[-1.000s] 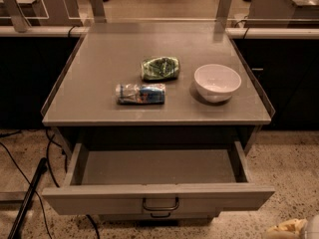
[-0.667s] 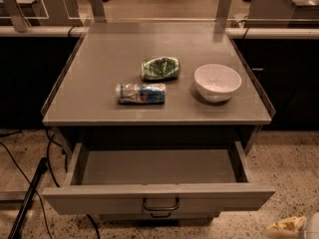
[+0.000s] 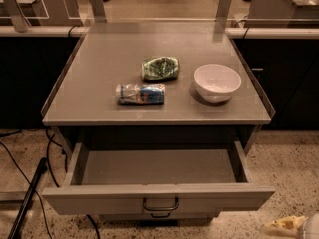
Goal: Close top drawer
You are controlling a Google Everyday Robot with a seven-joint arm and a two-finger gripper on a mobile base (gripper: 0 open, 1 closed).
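My end effector (image 3: 289, 226) sits at the bottom right corner of the camera view, low near the floor, only partly in frame; I cannot tell if it is wide, narrow or holding anything. The top drawer (image 3: 99, 198) stands fully open under the bench (image 3: 94, 78), its tray empty. Its long front panel runs left to right across the view, with the small loop handle (image 3: 160, 204) at centre. Key relation: the drawer front lies to the left of my end effector and a bit above it in the view. I'm off the panel's right end, apart from it, not touching. As I judge it, closing means a push square on the panel, away from the camera and into the bench, so I need to shift left first. On the bench sit a white bowl (image 3: 217, 82), a green bag (image 3: 160, 67) and a blue-and-white packet (image 3: 141, 93), out of the path.
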